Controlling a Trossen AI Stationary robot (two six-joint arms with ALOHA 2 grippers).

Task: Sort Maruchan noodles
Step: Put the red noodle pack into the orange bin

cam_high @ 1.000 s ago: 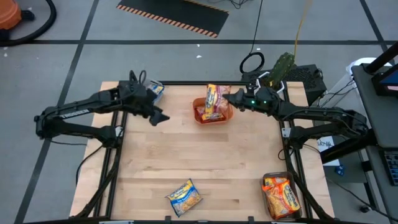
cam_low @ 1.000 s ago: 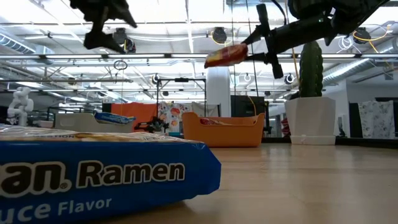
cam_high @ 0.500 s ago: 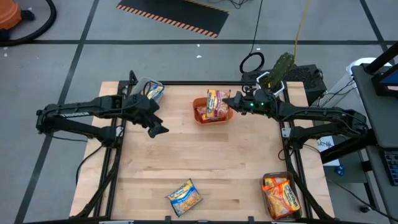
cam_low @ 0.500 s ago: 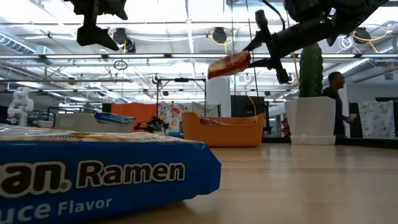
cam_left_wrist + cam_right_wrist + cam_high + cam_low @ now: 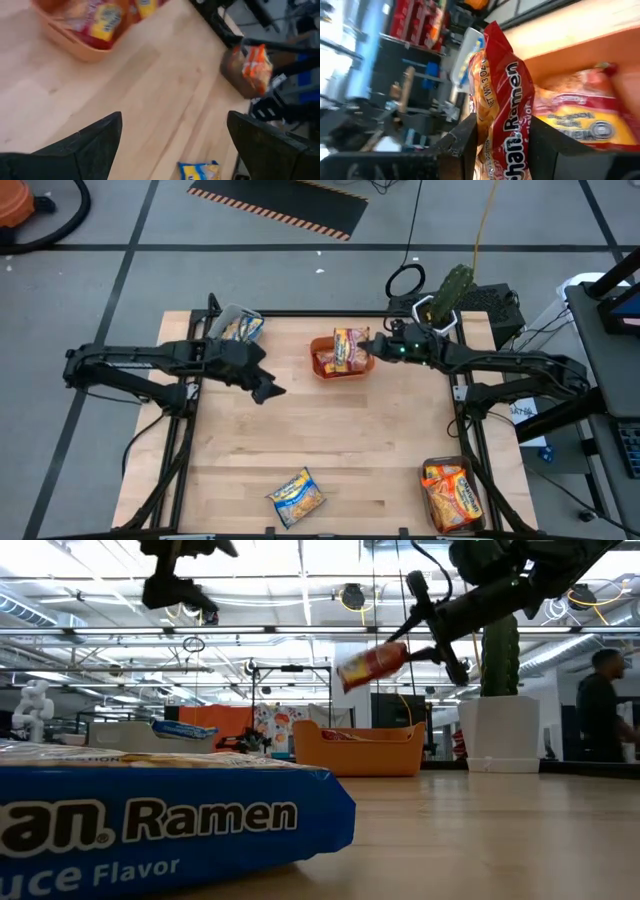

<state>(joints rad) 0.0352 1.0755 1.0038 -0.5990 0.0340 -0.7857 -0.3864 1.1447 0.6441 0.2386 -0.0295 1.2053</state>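
A red ramen packet [image 5: 501, 95] is pinched between the two dark fingers of the right gripper [image 5: 372, 349], which hangs just above the orange bin [image 5: 322, 366] at the far middle of the table [image 5: 340, 450]. From overhead the packet sits directly over the bin's contents and is hard to separate from them; the level view shows it clearly in the air [image 5: 372, 664], tilted, well above the bin's rim [image 5: 368, 751]. The right wrist camera gives a closer look at a second red packet [image 5: 580, 112] already lying inside the bin. The left gripper [image 5: 266, 389] hovers over bare wood to the left of the bin with its fingers spread wide and nothing between them, as its own camera shows [image 5: 172, 145]. A yellow and blue packet [image 5: 296, 496] lies flat near the front edge; it fills the foreground of the low view [image 5: 165, 820]. More packets sit in a grey bin [image 5: 240, 326] at the far left corner, and orange packets [image 5: 452, 490] fill a clear bin at the front right corner. A cactus [image 5: 500, 650] in a white pot stands on the table's far right corner, with a person [image 5: 602, 710] behind it.
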